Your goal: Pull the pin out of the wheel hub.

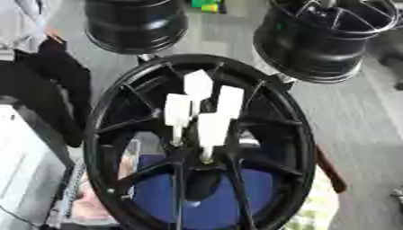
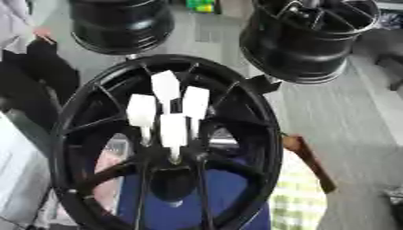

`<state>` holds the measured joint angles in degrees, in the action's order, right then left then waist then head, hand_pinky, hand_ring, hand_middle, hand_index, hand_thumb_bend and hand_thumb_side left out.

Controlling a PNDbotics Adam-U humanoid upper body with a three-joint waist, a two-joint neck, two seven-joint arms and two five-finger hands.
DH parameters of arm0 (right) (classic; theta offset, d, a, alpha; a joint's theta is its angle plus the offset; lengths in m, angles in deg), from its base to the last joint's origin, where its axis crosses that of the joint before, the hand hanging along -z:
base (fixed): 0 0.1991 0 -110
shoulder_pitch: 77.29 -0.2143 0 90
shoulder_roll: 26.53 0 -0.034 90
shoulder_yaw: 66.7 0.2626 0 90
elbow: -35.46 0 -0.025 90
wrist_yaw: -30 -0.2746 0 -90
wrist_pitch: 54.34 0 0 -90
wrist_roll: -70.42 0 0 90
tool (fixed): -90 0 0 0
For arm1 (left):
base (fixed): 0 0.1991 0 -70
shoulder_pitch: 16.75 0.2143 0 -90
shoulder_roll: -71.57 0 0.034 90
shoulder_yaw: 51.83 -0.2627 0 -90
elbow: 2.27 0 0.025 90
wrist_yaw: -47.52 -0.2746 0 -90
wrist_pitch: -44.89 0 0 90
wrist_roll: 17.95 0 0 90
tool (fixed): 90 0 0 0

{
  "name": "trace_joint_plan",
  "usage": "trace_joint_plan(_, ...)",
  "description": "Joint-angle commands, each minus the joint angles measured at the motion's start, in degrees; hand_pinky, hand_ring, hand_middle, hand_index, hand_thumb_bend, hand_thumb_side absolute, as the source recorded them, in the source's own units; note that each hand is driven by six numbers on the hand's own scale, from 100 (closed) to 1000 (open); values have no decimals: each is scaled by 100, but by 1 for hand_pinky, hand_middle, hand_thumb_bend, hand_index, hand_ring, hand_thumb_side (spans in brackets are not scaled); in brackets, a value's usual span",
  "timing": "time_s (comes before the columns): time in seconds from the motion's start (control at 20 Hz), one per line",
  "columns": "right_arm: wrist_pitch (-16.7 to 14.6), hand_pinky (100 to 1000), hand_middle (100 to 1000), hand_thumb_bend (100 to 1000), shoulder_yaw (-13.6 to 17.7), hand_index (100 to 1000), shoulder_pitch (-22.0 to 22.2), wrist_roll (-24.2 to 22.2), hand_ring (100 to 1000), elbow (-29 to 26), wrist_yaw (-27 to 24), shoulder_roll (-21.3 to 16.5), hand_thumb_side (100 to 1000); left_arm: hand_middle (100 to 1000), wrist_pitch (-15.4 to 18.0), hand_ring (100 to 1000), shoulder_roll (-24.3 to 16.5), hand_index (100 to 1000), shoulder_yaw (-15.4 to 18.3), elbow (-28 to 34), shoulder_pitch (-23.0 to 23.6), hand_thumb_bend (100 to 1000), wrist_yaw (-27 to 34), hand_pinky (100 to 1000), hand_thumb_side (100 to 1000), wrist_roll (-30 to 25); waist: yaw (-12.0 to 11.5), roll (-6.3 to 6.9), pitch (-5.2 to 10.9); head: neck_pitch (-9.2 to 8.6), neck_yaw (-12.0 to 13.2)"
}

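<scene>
Grey floor [image 1: 354, 117] runs behind everything, and above it, well back, are two more black rims, one at eleven o'clock [image 1: 135, 24] and one at one o'clock [image 1: 319, 38]. Up close, filling most of the view, is the black wheel hub [image 1: 201, 143], standing nearly on edge with its open face toward the camera and its thin spokes running in to a dark centre slightly below the middle. Four white pins [image 1: 212, 128] stick out of that centre in a tight cluster, each a flat white tab on a thinner stem; the tabs fan upward toward twelve o'clock, close together, some overlapping. All four are seated in the centre. Through the spokes at six o'clock a blue surface [image 1: 212, 197] shows behind the wheel, and at four o'clock a strip of yellow-green checked cloth [image 2: 295, 202] lies just outside the rim. A brown handle-like bar [image 2: 308, 164] slants along the rim's right edge at three to four o'clock. At nine o'clock a person's dark trousers show beside the wheel, with a pale grey desk edge [image 1: 20, 161] below them at seven o'clock. Neither robot hand shows in either view, so whether they are released, clenched or grasping anything I cannot tell.
</scene>
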<state>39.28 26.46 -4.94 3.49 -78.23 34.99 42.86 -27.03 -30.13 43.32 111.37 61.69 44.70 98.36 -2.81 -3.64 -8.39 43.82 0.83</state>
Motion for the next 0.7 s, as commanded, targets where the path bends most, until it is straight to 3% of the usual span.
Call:
trace_joint_plan(0.05, -8, 827, 751, 100, 41, 827, -73, -26, 777, -89, 42, -214, 407, 735, 0, 813, -146, 857, 20, 95, -50, 222, 12, 766, 550, -13, -3, 14, 73, 27, 3)
trace_joint_plan(0.3, 15, 827, 752, 100, 22, 828, -77, -70, 778, -89, 42, -253, 409, 735, -5, 813, -147, 856, 18, 95, -46, 221, 13, 765, 551, -16, -9, 8, 76, 27, 1)
trace_joint_plan(0.45, 133, 831, 761, 100, -57, 838, -119, -223, 786, -89, 50, -479, 418, 735, -6, 814, -169, 857, 14, 95, -42, 221, 9, 766, 548, -21, -13, 7, 78, 28, 14)
trace_joint_plan(0.55, 383, 838, 767, 100, -195, 847, -214, -585, 795, -89, 32, -872, 448, 735, -2, 814, -195, 857, 11, 95, -45, 222, 2, 766, 546, -24, -13, -2, 82, 30, 6)
trace_joint_plan(0.7, 913, 850, 778, 100, -496, 858, -454, -1704, 812, -89, -67, -1735, 548, 735, -3, 814, -219, 856, -2, 95, -44, 220, 0, 765, 550, -32, -8, -34, 87, 30, -24)
